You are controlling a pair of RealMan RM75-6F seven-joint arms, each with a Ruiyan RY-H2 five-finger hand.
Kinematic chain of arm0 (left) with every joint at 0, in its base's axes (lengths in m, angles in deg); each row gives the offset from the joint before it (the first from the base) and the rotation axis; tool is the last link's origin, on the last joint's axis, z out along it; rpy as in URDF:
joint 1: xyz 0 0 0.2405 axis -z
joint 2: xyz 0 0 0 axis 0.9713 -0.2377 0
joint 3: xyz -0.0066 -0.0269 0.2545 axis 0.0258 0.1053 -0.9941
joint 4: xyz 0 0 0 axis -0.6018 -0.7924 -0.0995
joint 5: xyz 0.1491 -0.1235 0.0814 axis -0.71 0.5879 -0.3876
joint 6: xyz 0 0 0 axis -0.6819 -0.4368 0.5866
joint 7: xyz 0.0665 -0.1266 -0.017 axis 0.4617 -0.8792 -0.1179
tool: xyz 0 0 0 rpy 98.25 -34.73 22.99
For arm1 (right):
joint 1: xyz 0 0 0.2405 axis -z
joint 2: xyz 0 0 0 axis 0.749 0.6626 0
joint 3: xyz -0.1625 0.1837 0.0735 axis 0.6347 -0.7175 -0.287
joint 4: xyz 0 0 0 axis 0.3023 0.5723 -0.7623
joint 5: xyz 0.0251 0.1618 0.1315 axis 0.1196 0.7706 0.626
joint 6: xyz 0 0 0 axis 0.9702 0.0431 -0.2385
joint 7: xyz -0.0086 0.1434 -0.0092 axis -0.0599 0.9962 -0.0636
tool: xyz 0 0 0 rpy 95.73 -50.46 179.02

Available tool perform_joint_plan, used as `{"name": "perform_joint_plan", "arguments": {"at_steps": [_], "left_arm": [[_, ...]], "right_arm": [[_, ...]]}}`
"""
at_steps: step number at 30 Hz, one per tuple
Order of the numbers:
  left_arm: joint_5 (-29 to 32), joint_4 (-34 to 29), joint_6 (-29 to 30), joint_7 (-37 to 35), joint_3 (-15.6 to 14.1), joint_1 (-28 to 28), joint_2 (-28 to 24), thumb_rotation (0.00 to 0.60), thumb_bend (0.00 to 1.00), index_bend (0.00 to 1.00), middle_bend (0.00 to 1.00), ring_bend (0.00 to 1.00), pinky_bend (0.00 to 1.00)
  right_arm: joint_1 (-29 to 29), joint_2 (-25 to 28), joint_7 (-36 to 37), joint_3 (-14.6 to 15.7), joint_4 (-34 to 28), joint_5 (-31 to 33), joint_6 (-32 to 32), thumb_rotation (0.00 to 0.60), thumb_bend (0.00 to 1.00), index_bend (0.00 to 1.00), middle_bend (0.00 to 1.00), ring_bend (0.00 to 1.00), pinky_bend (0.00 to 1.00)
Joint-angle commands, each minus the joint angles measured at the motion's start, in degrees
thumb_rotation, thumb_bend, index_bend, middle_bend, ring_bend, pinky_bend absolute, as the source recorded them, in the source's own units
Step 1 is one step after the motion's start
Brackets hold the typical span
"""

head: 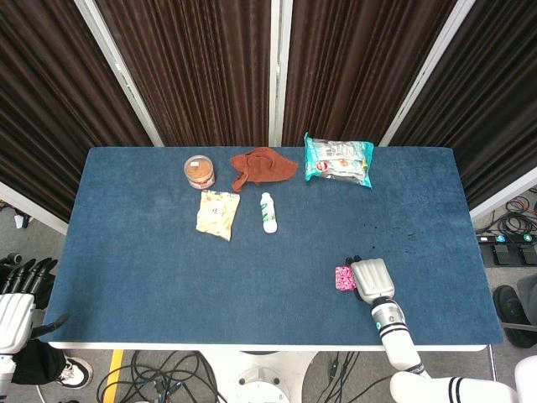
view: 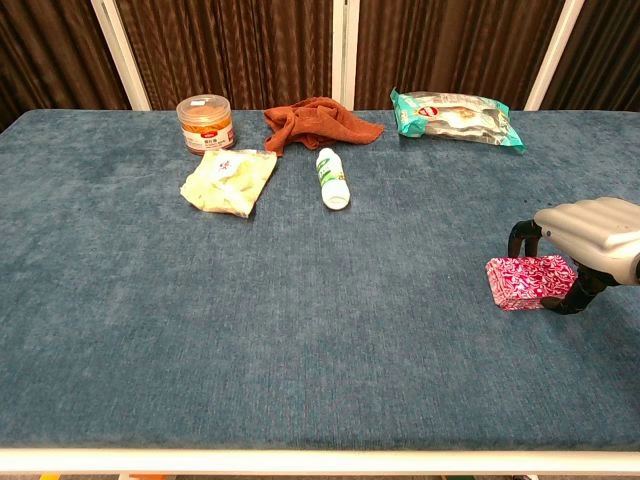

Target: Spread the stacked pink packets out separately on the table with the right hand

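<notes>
The right hand (view: 588, 240) grips the pink packets (view: 528, 280) near the table's (head: 151, 277) front right edge, bare cloth to their left.

On the table (view: 120, 330) lie one stack of pink packets (view: 528, 281), its number of packets not countable, one white bottle (view: 331, 178), one round tub (view: 205, 123), one rust cloth (view: 318, 120), one yellow pouch (view: 229, 181) and one teal bag (view: 455, 117). Two hands show: the right hand (view: 590, 232) at the stack, the left hand (head: 18, 294) off the table's edge.
</notes>
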Motion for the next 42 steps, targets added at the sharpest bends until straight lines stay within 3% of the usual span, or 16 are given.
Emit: {"name": "perform_joint_plan", "arguments": {"at_steps": [1,18,28,37,42], "left_arm": [[0.02,0.04,-0.03,-0.14,-0.01,-0.01,0.02,0.600,0.13,0.09,0.08,0.00,0.11],[-0.08,0.07,0.01,-0.67,0.00,-0.01,-0.02,0.600,0.13,0.09,0.08,0.00,0.11],[-0.16,0.29,0.41,-0.99,0.06,-0.17,-0.18,0.600,0.13,0.09,0.08,0.00,0.11],[0.25,0.60,0.70,-1.75,0.25,-0.44,-0.66,0.600,0.13,0.09,0.08,0.00,0.11],[0.46,0.80,0.72,-2.27,0.34,-0.53,-0.79,0.600,0.13,0.09,0.08,0.00,0.11]], "right_arm": [[0.01,-0.07,0.07,-0.01,0.08,-0.14,0.14,0.600,0.21,0.37,0.33,0.84,0.92],[-0.56,0.43,-2.15,-0.86,-1.27,0.30,2.00,0.600,0.23,0.43,0.37,0.84,0.92],[-5.13,-0.07,-4.77,-5.98,1.33,4.87,-0.59,0.600,0.23,0.43,0.37,0.84,0.92],[-11.60,-4.93,-7.63,-10.34,8.40,11.05,-4.10,0.600,0.23,0.43,0.38,0.85,0.92],[-14.18,-7.75,-9.15,-10.90,11.28,13.32,-4.84,0.600,0.23,0.43,0.38,0.85,0.92]]}}
